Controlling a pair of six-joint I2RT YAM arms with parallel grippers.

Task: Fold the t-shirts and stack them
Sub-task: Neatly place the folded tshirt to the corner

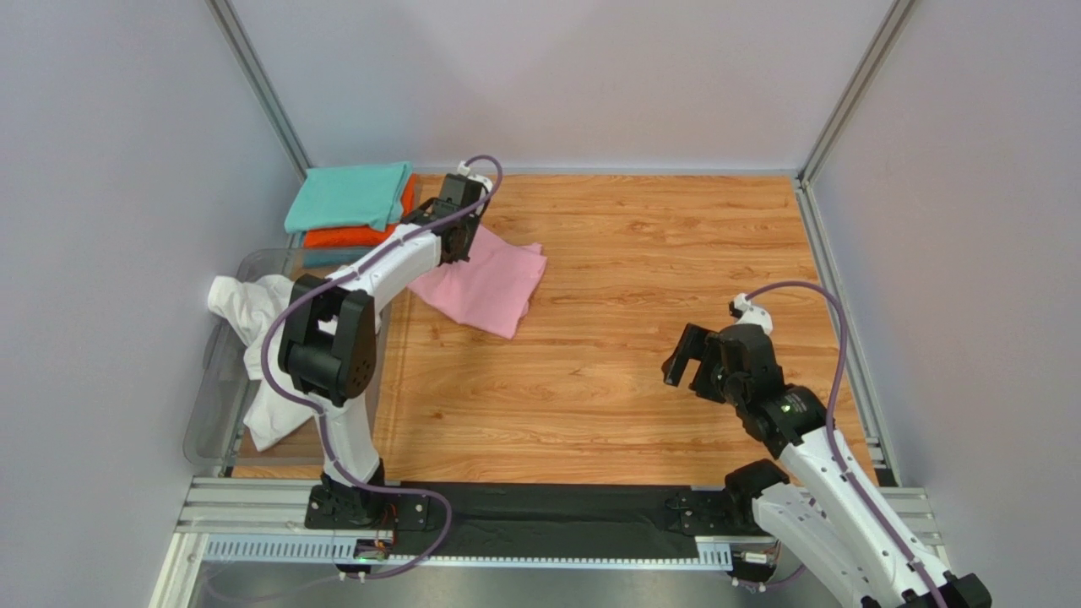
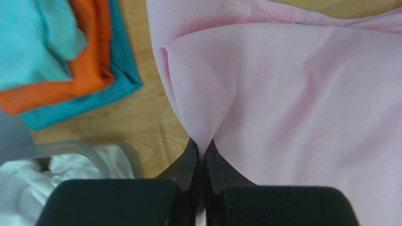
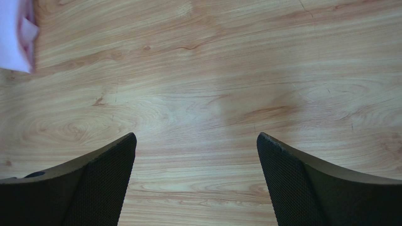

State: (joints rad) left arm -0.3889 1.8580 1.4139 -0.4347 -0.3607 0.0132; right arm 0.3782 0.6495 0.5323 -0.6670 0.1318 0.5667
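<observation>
The left gripper (image 2: 202, 145) was clamped on a pinch of the pink tee (image 2: 292, 94). Its black fingers (image 2: 186, 162) were pressed together, with a ridge of cloth rising from between them. That pinch was at the tee's left side, the side nearest the stack. The rest of the tee lay spread on the tabletop (image 1: 635, 317) toward the far left corner, loosely folded and skewed to the edges, with soft creases running away from the grip.

Just beside it, in the far left corner, three folded tees were stacked. The teal tee (image 1: 345, 194) was on top, the orange tee (image 1: 349, 236) was under it, and a blue tee (image 2: 118, 89) was at the bottom, each showing as a strip below the one above. Nearer along the left edge, the white tee (image 1: 260, 317) lay crumpled and draped over the rim of a clear bin (image 1: 209, 418).

The right gripper (image 3: 196, 136) was well apart from all this, over bare wood toward the near right corner. Its jaws were spread wide and held nothing; only a corner of pink showed at the far left of its wrist view
</observation>
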